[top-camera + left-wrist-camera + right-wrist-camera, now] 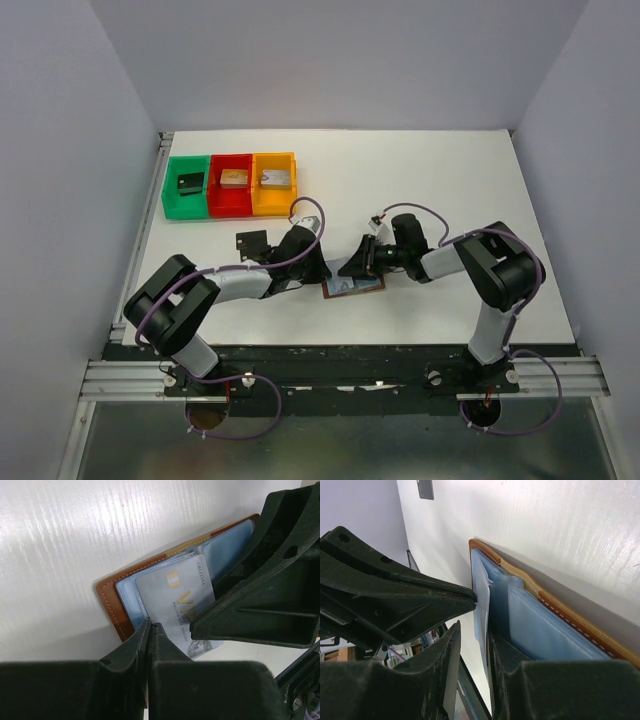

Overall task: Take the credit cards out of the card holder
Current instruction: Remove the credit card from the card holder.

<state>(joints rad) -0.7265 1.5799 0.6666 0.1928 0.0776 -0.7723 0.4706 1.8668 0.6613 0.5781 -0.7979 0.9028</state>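
The card holder point(352, 288), brown leather with pale blue lining, lies open on the white table between both grippers. In the left wrist view its brown edge point(111, 605) frames a grey credit card point(180, 595) with gold lettering that sticks partly out of a blue pocket. My left gripper point(150, 626) is shut, its tips against that card's left edge; whether it pinches anything I cannot tell. My right gripper point(474, 631) stands open astride a thin pale sheet at the holder's point(555, 607) edge, with a gap beside the sheet. A black credit card point(252, 242) lies flat on the table behind the left arm.
Green point(186, 186), red point(231, 182) and orange point(274, 180) bins stand in a row at the back left, each with a small block inside. The two grippers point(322, 272) point(358, 264) nearly touch over the holder. The table's near edge runs a short way in front of it.
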